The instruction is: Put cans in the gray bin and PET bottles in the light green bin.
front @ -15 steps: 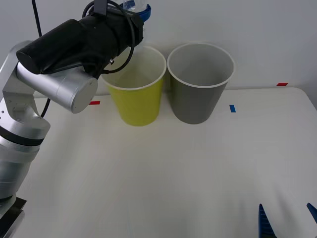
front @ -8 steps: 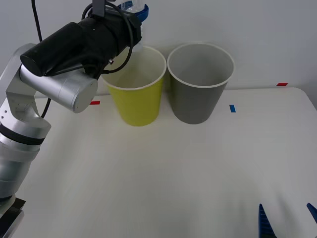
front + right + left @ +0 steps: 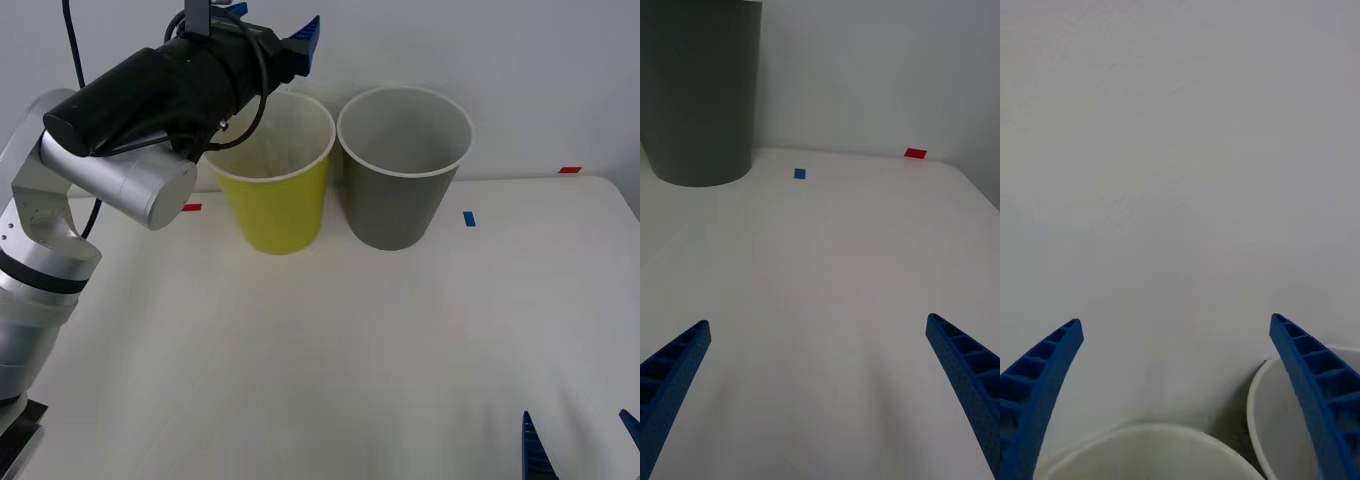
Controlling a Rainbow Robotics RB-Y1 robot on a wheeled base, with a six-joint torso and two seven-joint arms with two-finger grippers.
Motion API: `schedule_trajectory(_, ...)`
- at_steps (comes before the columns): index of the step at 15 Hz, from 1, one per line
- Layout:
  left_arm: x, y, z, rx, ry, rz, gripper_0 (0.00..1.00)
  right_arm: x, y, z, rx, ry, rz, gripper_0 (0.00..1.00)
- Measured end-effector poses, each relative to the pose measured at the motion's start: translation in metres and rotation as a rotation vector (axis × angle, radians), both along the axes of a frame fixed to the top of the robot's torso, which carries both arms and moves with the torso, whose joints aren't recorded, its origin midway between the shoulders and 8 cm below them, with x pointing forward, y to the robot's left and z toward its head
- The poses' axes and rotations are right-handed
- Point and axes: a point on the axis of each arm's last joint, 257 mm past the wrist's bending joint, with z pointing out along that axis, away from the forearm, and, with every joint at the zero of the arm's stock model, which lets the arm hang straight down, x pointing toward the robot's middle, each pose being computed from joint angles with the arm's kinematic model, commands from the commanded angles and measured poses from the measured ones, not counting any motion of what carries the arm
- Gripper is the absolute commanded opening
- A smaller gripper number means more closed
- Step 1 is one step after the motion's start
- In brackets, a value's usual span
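Table surface (image 3: 330, 350), flat and off-white, lay nearest in the front view, and the right gripper (image 3: 578, 440) was parked low at its near right edge, its two blue ribbed fingers (image 3: 674, 375) spread wide over bare tabletop with nothing between them. Farther back, small tape markers sat on the table: a blue square (image 3: 469, 218), a red strip (image 3: 569, 170) near the far right edge and a red strip (image 3: 191, 208) on the left. Between these stood the tall round tapered dark gray bin (image 3: 404, 165) with white rim and pale inside, and just beside it, on its left, the tall round tapered yellow-green bin (image 3: 273, 172) with white rim and white inside; whether the two touched could not be told. The left gripper (image 3: 275, 22), on its black and silver arm (image 3: 140, 110), hung above the far rim of the yellow-green bin, fingers (image 3: 1307, 390) parted wide and empty. The clear plastic bottle's place could not be told. A plain pale wall (image 3: 480, 50) closed the scene.
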Motion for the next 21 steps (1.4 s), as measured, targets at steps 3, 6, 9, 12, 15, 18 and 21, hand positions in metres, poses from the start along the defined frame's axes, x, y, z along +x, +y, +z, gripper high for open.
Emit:
schedule_trajectory(3, 0.001, 0.003, 0.0, -0.008, 0.006, 0.003, 1.0, 0.0, 0.0, 0.0, 0.0, 0.0, 0.0, 1.0)
schedule_trajectory(6, 0.0, 0.009, -0.008, -0.017, 0.021, 0.01, 1.0, 0.0, 0.0, 0.0, 0.0, 0.0, 0.0, 1.0)
schedule_trajectory(9, -0.015, 0.029, -0.012, -0.036, 0.012, 0.028, 1.0, 0.0, 0.0, 0.0, 0.0, 0.0, 0.0, 1.0)
schedule_trajectory(12, -0.039, 0.058, -0.007, -0.043, -0.006, 0.065, 1.0, 0.0, 0.0, 0.0, 0.0, 0.0, 0.0, 1.0)
schedule_trajectory(15, -0.06, 0.09, -0.009, -0.004, 0.007, 0.15, 1.0, 0.0, 0.0, 0.0, 0.0, 0.0, 0.0, 1.0)
schedule_trajectory(18, -0.076, 0.119, -0.025, 0.001, 0.021, 0.21, 1.0, 0.0, 0.0, 0.0, 0.0, 0.0, 0.0, 1.0)
schedule_trajectory(21, -0.098, 0.148, -0.048, -0.002, 0.053, 0.266, 1.0, 0.0, 0.0, 0.0, 0.0, 0.0, 0.0, 1.0)
